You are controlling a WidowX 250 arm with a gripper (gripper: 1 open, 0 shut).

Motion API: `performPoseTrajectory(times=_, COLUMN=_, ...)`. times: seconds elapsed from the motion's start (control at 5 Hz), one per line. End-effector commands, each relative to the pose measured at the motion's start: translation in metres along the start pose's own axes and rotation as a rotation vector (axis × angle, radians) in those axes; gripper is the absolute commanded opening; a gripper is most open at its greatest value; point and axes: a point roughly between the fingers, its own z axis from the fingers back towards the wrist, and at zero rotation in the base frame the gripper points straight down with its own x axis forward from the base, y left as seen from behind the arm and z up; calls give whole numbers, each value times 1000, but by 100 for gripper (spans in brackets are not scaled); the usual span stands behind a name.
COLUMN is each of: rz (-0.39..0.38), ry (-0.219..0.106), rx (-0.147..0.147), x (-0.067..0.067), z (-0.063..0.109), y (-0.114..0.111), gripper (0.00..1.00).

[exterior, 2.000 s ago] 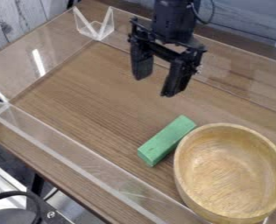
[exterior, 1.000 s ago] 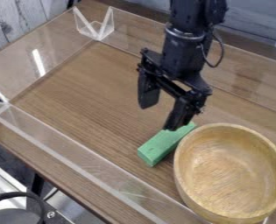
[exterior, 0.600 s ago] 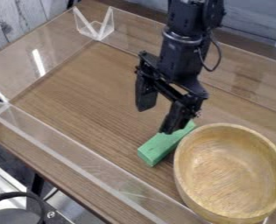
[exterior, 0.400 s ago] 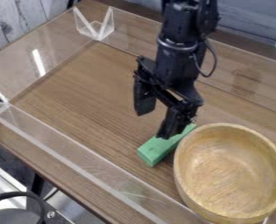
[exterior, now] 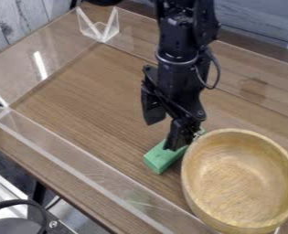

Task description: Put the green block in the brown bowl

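Note:
The green block (exterior: 161,159) lies on the wooden table just left of the brown bowl (exterior: 240,179); only its near end shows, the far end being hidden behind my fingers. My black gripper (exterior: 164,121) hangs straight down over the block's far end, open, one finger (exterior: 149,105) to the left and the other finger (exterior: 183,130) close to the bowl's rim. Nothing is held between them. The bowl is empty, with light wood grain and a thick rim.
A clear acrylic wall (exterior: 60,137) runs along the table's front-left side. A small clear plastic stand (exterior: 99,22) sits at the back left. The tabletop (exterior: 85,87) is brown wood.
The open gripper has come forward and down from the back of the table until it hangs over the green block's far end. Block and bowl have stayed put.

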Motion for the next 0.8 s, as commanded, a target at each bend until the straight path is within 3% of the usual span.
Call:
performPoseTrajectory(times=0.0, rz=-26, ry=-93, rx=18, x=8, z=14, y=5, gripper=100)
performPoseTrajectory(times=0.4, rz=-33, ry=-138, rx=29, x=17, z=18, y=10, gripper=100)
performPoseTrajectory(times=0.6, rz=44, ry=-124, rx=23, x=18, z=13, y=14, gripper=100)
